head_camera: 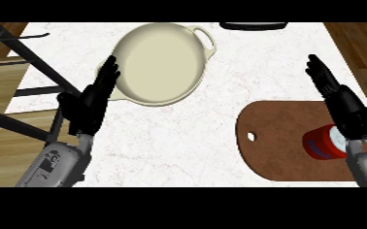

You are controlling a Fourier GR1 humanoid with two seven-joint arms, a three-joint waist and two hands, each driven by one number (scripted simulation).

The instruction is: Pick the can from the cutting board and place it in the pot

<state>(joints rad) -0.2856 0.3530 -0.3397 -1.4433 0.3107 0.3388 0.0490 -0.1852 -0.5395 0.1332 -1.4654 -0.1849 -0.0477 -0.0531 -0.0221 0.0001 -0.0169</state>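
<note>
Open right hand (335, 93), fingers straight, beside the red cylindrical can (324, 142) standing on the brown wooden cutting board (283, 136), poised for grasping; open left hand (90, 102) rests beside the cream enamel pot (159, 64).

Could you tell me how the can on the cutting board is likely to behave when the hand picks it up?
The can looks rigid, so it should probably keep its shape in the right hand. Its round, smooth-looking side may slip or roll if nudged over. It stands upright on the cutting board, partly hidden by the forearm, so it might tip easily.
</note>
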